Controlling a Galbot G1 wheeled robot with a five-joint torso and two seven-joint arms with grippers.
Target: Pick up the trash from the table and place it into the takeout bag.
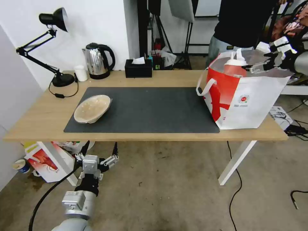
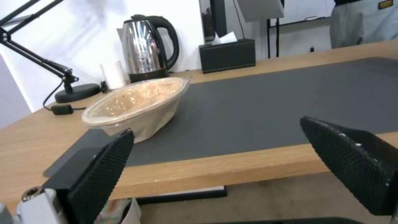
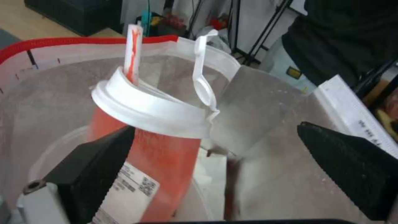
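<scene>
The right gripper hangs with its jaws wide apart over the big white-and-red takeout bag at the table's right end, and the tall red cup with a white lid leaning inside could tip, while the left gripper, also apart, waits near the tan shallow bowl.

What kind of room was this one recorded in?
Probably an office corner or studio set up for recording: a light-wood table with a desk lamp, kettle and tissue box, and light stands on bare concrete behind.
</scene>
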